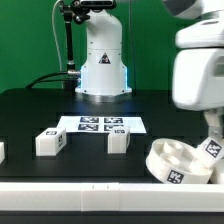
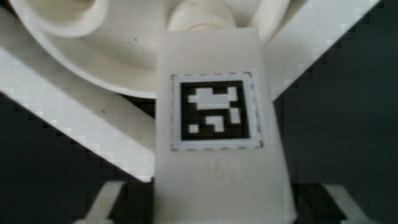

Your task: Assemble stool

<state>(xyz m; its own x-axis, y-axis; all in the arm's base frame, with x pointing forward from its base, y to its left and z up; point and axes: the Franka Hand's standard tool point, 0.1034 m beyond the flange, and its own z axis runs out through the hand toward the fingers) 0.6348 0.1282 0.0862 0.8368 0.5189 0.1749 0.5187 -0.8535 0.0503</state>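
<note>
Black table (image 1: 30,105), green backdrop at back; seat (image 1: 172,163) by front edge; jaws pinching leg (image 2: 214,110) over seat.

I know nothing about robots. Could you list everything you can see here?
seat: one, white, round, on the table at the exterior view's right.
loose legs: two, white tagged blocks, on the table; second just before the marker board.
held leg: one, white, tagged, at the seat.
marker board: one, white, table centre.
border rail: one, white, near edge.
table: one, black.
arm: one, white, exterior view's right.
gripper: one, apparently closed on the held leg.
</note>
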